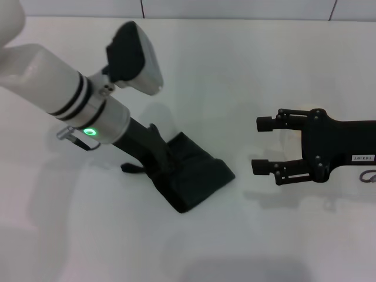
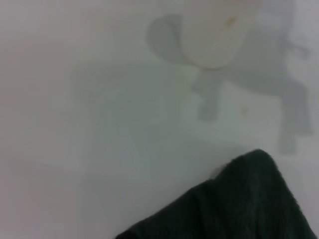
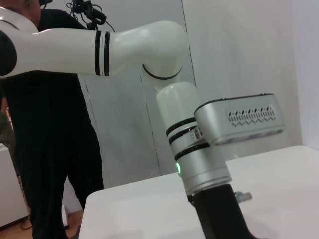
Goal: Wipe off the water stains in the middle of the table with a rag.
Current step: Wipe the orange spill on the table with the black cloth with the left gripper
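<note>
The black rag (image 1: 200, 176) lies bunched on the white table (image 1: 235, 64), left of the middle, with a thin cord loop (image 1: 133, 168) at its left corner. My left gripper (image 1: 166, 166) slants down from the upper left, shut on the rag and pressing it to the table. The left wrist view shows the rag's edge (image 2: 239, 204) and a faint amber speck (image 2: 243, 110) on the table beyond it; I cannot tell if that is the water stains. The stains do not show in the head view. My right gripper (image 1: 262, 145) hovers open at the right, pointing toward the rag.
A pale cup-like shape (image 2: 214, 35) stands beyond the rag, faintly visible between the right gripper's fingers (image 1: 294, 111). In the right wrist view a person in black (image 3: 55, 149) stands behind the table's far edge (image 3: 129, 186).
</note>
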### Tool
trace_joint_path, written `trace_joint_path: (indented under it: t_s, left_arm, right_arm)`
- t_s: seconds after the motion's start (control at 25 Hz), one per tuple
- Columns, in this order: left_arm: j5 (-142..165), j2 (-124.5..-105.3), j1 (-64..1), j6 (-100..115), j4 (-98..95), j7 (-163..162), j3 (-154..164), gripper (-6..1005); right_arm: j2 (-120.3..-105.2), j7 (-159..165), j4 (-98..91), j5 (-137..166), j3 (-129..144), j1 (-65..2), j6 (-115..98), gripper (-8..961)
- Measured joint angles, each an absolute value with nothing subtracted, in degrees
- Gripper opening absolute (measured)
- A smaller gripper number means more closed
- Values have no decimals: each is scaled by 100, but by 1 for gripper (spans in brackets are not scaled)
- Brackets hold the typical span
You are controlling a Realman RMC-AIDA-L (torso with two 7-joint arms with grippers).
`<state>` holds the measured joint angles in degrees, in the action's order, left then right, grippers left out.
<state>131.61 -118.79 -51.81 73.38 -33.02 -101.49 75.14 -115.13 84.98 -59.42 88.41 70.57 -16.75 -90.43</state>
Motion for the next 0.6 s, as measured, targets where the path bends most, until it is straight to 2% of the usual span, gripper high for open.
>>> trace_joint_path:
  t_s: [0.6]
  left_arm:
    - [13541, -11627, -5192, 7383, -3309, -10277, 7065, 41]
  right_arm:
    - [-11513, 8499, -5942, 8833, 7057, -1642, -9048, 842]
